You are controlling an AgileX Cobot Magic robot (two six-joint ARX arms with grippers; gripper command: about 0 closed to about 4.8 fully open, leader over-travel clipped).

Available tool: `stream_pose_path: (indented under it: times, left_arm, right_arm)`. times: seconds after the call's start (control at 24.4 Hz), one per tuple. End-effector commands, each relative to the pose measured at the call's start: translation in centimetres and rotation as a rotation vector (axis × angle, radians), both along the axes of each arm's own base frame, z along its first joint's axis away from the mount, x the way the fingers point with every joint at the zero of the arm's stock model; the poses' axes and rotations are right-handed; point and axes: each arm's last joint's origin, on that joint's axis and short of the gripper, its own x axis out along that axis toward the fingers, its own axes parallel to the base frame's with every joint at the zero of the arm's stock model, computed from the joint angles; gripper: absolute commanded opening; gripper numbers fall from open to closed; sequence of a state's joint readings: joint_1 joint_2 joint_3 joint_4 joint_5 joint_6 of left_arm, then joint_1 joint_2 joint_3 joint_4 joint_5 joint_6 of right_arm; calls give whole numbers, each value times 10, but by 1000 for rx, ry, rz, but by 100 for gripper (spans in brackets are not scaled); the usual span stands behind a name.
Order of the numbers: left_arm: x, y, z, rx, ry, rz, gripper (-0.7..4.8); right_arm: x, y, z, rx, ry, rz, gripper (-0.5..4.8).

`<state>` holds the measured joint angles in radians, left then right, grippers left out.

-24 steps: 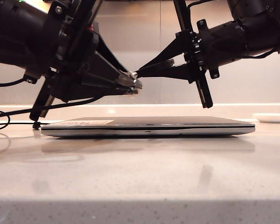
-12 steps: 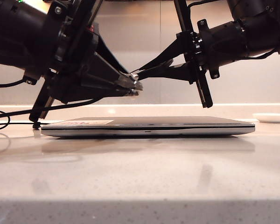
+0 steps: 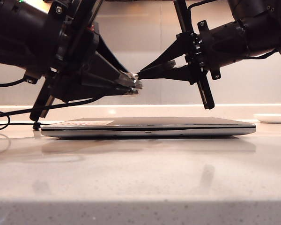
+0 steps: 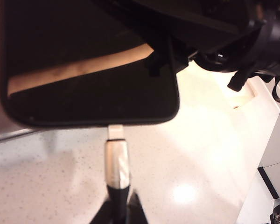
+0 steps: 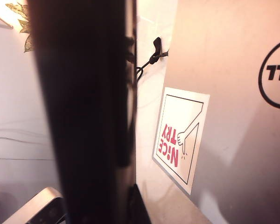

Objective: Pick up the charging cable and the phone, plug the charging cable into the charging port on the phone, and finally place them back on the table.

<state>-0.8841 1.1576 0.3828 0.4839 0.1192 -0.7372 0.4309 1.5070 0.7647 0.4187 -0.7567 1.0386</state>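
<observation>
You had the left gripper (image 4: 117, 212) clenched on the charging cable (image 4: 117, 161), plug meeting the phone (image 4: 88, 74) port. The right gripper (image 3: 143, 74), at three o'clock, clamped the phone above the laptop (image 3: 150, 126), steadying it for insertion.

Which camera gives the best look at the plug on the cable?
The left wrist view: the silvery plug is just below its middle, meeting the phone. The exterior view shows only a glint between both claws; the right wrist view shows none.
</observation>
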Motion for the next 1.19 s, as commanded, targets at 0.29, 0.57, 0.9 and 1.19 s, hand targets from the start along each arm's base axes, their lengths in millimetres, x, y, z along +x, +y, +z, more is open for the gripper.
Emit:
stream_pose_path:
  times: [0.29, 0.57, 0.9, 1.19]
  left_arm:
    - [1, -1, 4, -24, -25, 3, -6]
    - [1, -1, 4, -24, -25, 3, -6]
    - [1, -1, 4, -24, -25, 3, -6]
    - [1, -1, 4, -24, -25, 3, -6]
  right_arm:
    - [4, -4, 10, 46, -39, -19, -6]
    - [3, -3, 10, 61, -6, 11, -6]
    - [2, -3, 10, 54, -22, 23, -6]
    - [0, -1, 8, 48, -9, 42, -6]
